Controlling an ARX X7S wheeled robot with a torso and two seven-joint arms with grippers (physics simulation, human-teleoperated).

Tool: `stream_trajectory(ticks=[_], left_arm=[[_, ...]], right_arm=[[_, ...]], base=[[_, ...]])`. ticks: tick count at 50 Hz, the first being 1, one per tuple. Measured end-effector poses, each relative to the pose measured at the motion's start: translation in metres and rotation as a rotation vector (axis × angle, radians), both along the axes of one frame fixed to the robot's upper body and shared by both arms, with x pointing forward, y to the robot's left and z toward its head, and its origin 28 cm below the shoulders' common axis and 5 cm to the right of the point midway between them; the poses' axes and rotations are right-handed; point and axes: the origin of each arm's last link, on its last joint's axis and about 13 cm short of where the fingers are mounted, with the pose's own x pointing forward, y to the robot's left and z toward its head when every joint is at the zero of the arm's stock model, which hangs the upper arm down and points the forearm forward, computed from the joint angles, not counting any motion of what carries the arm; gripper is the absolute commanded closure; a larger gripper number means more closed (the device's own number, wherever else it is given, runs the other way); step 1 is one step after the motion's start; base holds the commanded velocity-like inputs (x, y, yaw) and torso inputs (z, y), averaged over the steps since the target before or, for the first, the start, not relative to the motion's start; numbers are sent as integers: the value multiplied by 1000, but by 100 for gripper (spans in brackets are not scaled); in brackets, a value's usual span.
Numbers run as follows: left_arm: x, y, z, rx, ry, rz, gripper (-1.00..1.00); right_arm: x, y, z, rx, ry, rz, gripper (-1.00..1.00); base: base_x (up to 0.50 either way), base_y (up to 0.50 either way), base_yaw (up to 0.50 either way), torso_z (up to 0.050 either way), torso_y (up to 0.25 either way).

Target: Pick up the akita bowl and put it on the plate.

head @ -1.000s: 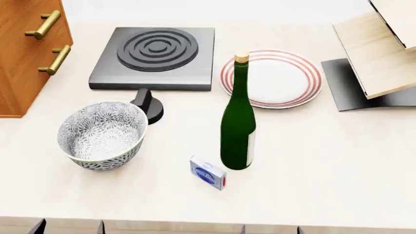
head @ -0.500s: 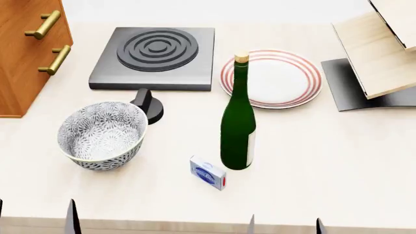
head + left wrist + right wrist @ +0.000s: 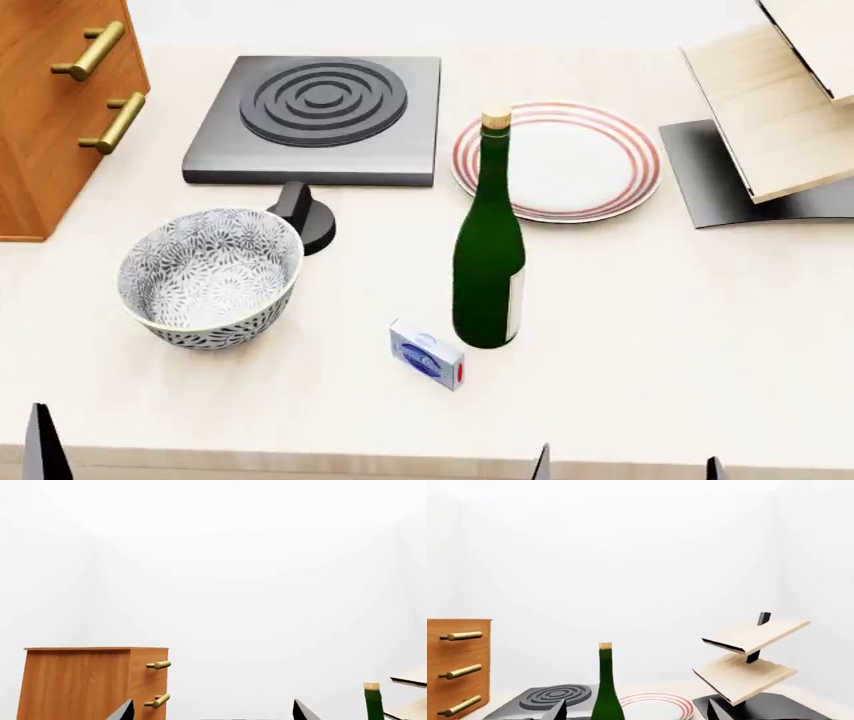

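The table (image 3: 694,320) filled nearly the whole head frame, a pale cream top running to a front edge along the bottom. My shelf (image 3: 781,95) of light wood tiers on a dark base sat in the upper right corner, and the cabinet (image 3: 54,110) with brass handles took the upper left. The burner (image 3: 320,118), a dark grey square with raised rings, lay at upper centre, its knob (image 3: 304,214) just below its front edge. The plate (image 3: 557,160) with thin red rings lay right of the burner, bare, near the shelf base. The bowl (image 3: 211,276) stood upright at left centre, just beside the knob and well apart from the plate. The bottle (image 3: 489,260), green with a tan cork, stood upright at centre, its neck overlapping the plate's left rim in that view. A small blue and white box (image 3: 429,366) lay just lower left of the bottle's foot. My left gripper (image 3: 212,713) showed only two dark fingertips at the bottom of its wrist frame, spread wide and holding nothing, pointed toward the cabinet and bottle top. My right gripper (image 3: 636,711) likewise showed two tips apart at the bottom of its frame, empty, facing the bottle, plate and shelf. In the head view, dark tips poked up at the bottom edge, near the table's front, clear of everything.
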Motion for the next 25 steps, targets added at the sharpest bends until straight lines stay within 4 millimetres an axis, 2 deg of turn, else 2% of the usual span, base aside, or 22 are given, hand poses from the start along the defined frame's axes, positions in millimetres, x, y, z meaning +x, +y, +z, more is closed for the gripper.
stream_trajectory(ticks=[25], left_arm=[[-16,1,13,-20,-161,-11,-100]], right_arm=[[-14,2,9,4,-105,-8,-100]], base=[[0,0,0,0,0]])
